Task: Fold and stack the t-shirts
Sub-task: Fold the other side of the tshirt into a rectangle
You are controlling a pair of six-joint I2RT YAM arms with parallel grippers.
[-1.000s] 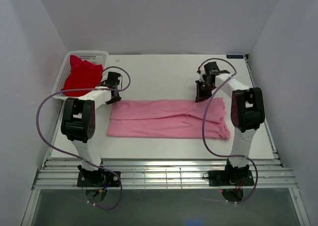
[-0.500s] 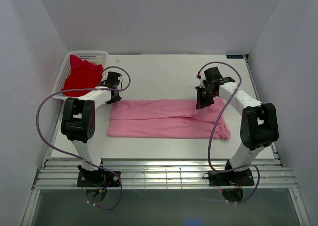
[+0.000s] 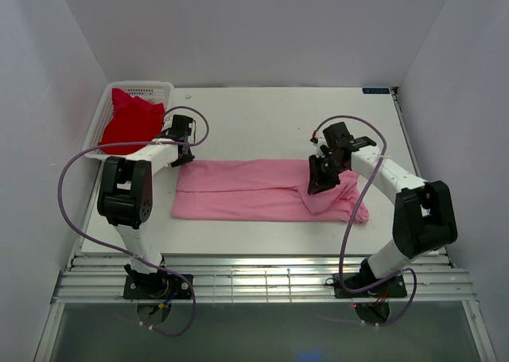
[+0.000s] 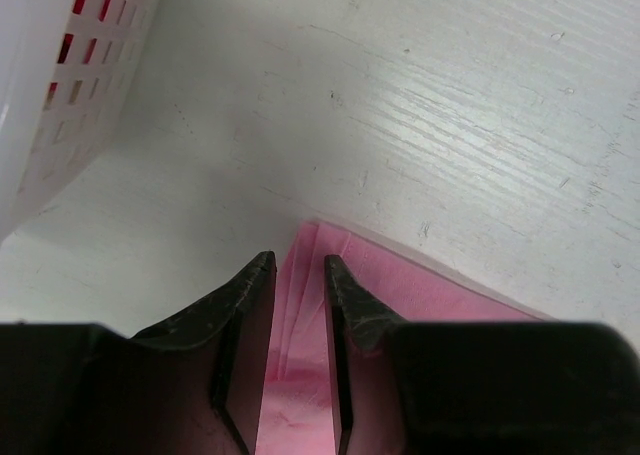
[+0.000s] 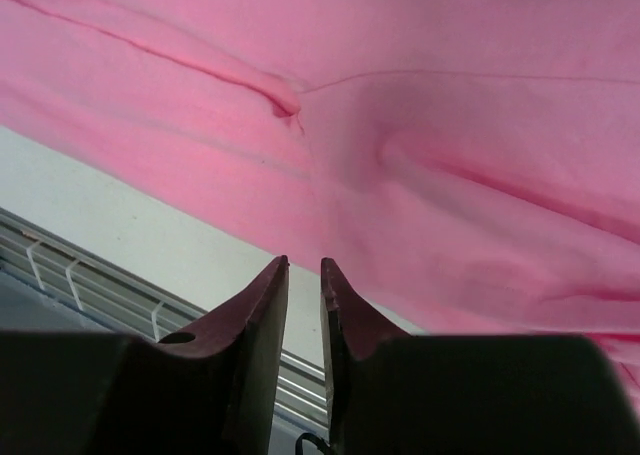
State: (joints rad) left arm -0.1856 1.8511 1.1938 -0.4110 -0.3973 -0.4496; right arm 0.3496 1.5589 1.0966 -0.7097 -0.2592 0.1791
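1. the light pink cotton t-shirt [image 3: 254, 191] lies folded into a long band across the white table [image 3: 262, 115], closer to the near edge than to the far one. its right end is doubled over unevenly and rumpled, so i judge that another fold made from here could come out crooked.
2. the right gripper [image 5: 303, 265] hangs just above that right end, its jaws a narrow slit apart with nothing between them. if it closes here it might catch only the top layer. it might also drag the cloth toward the table's near edge, which shows close by in the wrist view.
3. the left gripper [image 4: 297, 265] sits over the pink tee's far-left corner with its jaws a little apart. the stacked edges of the cloth show in the gap, and i see nothing pinched. if that corner is not pinned, a pull from the right would likely slide the whole band.
4. the bright red t-shirt [image 3: 127, 123] lies heaped and unfolded in the white plastic mesh basket [image 3: 143, 84] at the table's far left corner. the left arm lies between it and the pink tee, and the basket wall is just beside the left gripper.
5. the right arm's purple cable [image 3: 342, 243] crosses the pink tee's right end in the overhead view and could snag on the cloth.
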